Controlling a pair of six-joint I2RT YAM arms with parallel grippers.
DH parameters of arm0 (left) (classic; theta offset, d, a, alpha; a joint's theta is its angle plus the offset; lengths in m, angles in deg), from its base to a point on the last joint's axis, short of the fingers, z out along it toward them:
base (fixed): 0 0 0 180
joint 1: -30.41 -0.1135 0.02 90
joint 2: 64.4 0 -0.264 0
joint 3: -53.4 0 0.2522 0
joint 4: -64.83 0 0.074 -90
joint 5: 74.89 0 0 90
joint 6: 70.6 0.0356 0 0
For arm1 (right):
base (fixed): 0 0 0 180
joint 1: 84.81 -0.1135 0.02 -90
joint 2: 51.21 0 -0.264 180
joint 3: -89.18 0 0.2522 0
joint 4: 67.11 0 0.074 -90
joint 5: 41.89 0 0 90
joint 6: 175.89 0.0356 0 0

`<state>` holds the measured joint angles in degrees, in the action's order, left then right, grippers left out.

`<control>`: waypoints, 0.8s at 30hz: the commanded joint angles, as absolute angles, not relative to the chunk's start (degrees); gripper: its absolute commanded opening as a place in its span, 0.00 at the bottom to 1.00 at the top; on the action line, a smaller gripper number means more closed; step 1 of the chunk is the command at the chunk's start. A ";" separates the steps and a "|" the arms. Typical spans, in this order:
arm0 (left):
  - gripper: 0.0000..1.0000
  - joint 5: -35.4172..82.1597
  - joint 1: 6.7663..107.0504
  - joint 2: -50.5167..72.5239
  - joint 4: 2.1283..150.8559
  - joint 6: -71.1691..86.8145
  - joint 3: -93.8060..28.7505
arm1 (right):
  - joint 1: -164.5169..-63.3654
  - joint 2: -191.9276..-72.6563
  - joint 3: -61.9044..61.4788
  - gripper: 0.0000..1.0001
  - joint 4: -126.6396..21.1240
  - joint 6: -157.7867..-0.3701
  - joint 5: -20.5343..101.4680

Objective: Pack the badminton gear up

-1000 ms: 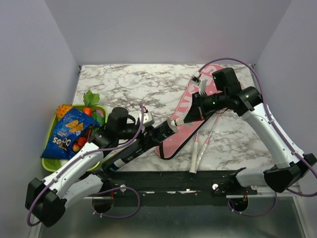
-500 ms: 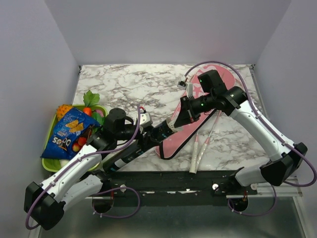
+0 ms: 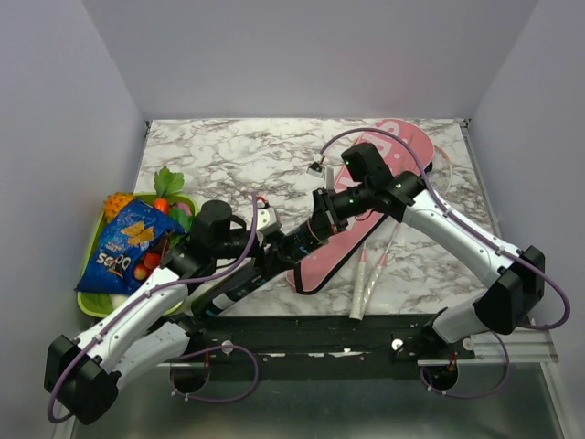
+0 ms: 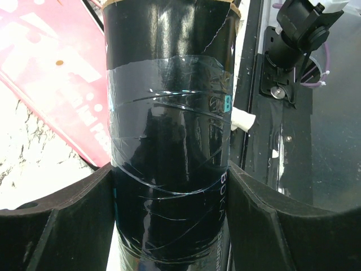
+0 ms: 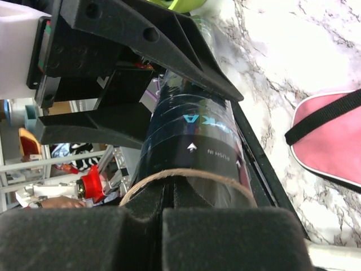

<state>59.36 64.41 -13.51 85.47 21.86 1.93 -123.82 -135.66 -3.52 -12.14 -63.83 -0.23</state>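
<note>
The long black tube (image 3: 242, 279) lies slanted above the table's near edge. My left gripper (image 3: 262, 242) is shut on it near its upper end; in the left wrist view the tube (image 4: 169, 113) fills the gap between both fingers (image 4: 56, 226). My right gripper (image 3: 317, 224) is shut, its tips pushed into the tube's open upper end (image 5: 192, 164). I cannot see anything between them. The pink bag (image 3: 334, 251) lies diagonally behind the tube. Two rackets lie with their white handles (image 3: 358, 291) right of the bag, and the frames are mostly hidden.
A green tray (image 3: 91, 302) of toy fruit sits at the left edge with a blue snack packet (image 3: 123, 242) on it. A black rail (image 3: 366, 331) runs along the table's near edge. Grey walls close in the back and both sides.
My right gripper has moved left and down from over the bag to the tube's open end, and its tips have gone in. The left gripper has kept holding the tube.
</note>
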 commanded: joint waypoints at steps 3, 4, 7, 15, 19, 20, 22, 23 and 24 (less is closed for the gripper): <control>0.00 60.64 64.77 -15.01 77.03 19.58 2.81 | -124.28 -136.99 1.76 0.01 -21.08 -59.27 -6.81; 0.00 60.29 64.77 -15.09 75.97 17.92 3.08 | -124.28 -136.91 2.99 0.01 -22.49 -58.48 -7.26; 0.00 60.20 64.77 -14.66 73.68 16.68 3.25 | -124.28 -136.56 4.22 0.11 -23.55 -58.12 -8.32; 0.00 59.06 64.77 -14.48 72.18 15.71 4.13 | -123.67 -131.99 4.76 0.39 -21.28 -58.39 -3.05; 0.00 58.09 64.77 -14.57 73.93 16.59 4.84 | -122.79 -129.70 3.27 0.46 -18.48 -58.03 1.42; 0.00 58.00 64.77 -14.74 74.29 16.76 5.10 | -122.43 -129.18 2.92 0.47 -17.59 -58.12 2.05; 0.00 57.91 64.77 -15.27 74.29 16.77 5.36 | -121.29 -128.03 1.25 0.50 -14.79 -58.99 3.97; 0.00 57.91 64.77 -15.45 74.29 16.77 5.71 | -120.94 -127.68 0.46 0.50 -13.73 -59.26 4.68; 0.00 57.74 64.77 -15.53 74.29 16.85 5.80 | -119.98 -126.98 -0.25 0.52 -12.76 -59.61 5.30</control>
